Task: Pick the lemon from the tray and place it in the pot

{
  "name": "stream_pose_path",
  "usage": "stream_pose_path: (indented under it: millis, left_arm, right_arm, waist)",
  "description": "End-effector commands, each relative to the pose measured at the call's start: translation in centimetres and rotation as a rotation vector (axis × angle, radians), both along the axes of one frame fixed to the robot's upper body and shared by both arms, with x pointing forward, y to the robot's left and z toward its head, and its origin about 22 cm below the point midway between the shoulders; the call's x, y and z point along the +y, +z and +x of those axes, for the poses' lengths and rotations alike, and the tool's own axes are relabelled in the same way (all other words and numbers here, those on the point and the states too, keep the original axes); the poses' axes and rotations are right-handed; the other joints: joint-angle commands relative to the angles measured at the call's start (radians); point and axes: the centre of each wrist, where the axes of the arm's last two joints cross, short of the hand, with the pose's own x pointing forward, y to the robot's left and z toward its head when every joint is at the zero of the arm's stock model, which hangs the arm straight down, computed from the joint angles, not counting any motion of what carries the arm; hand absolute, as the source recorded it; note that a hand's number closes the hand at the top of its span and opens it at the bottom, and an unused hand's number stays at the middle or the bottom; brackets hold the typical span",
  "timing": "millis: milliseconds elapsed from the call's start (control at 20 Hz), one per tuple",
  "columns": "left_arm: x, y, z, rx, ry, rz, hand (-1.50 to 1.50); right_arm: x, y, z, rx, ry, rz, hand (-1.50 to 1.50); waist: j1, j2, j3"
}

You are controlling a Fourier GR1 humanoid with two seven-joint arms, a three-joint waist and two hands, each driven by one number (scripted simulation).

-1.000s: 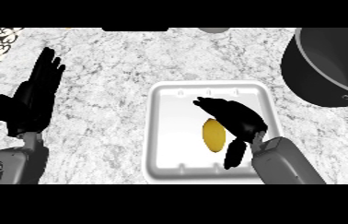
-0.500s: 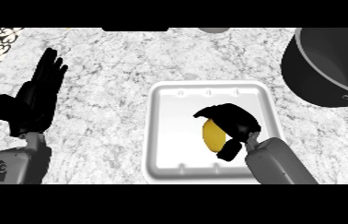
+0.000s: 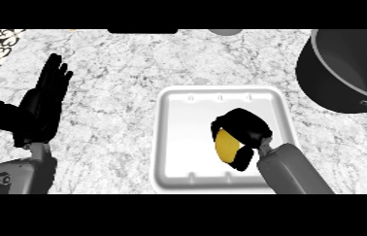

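Observation:
A yellow lemon [image 3: 226, 145] lies in the white tray [image 3: 180, 133] near the counter's front. My right hand [image 3: 243, 128] is over it with fingers and thumb curled round it, hiding its right side. The dark pot [image 3: 337, 70] stands at the right edge, beyond the tray and partly cut off by the view. My left hand [image 3: 43, 104] rests open at the left, fingers up, away from the tray.
The counter top is speckled grey marble. A patterned white object [image 3: 10, 40] peeks in at the far left corner. Dark shapes [image 3: 143, 31] line the counter's back edge.
My right hand has closed: its fingers, straight over the lemon a second ago, have curled down round it. The left hand has barely shifted.

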Motion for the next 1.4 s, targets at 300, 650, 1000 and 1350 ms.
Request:
stream_pose_path:
  millis: [300, 650, 1000, 1350]
  left_arm:
    - [0.0, 0.9, -0.7, 0.003, 0.0, 0.001, 0.0]
    - [0.8, 0.1, -1.0, -0.006, -0.008, 0.006, 0.0]
    - [0.8, 0.0, -0.4, -0.005, 0.017, 0.011, 0.0]
    - [1.3, 0.8, 0.0, 0.008, 0.01, 0.014, 0.0]
  right_arm:
    - [3.7, 4.2, -5.1, -0.009, -0.267, -0.016, 1.5]
    - [3.7, 5.1, -7.7, -0.116, -0.366, 0.095, 1.5]
    - [0.3, 11.8, -7.5, -0.454, -0.641, 0.394, 1.5]
    - [-3.9, 16.5, -9.1, -0.722, -0.816, 0.459, 1.5]
  waist:
    - [-0.009, 0.001, 0.001]
    - [-0.008, 0.002, 0.001]
    - [-0.017, 0.002, 0.002]
    - [-0.013, 0.003, 0.002]
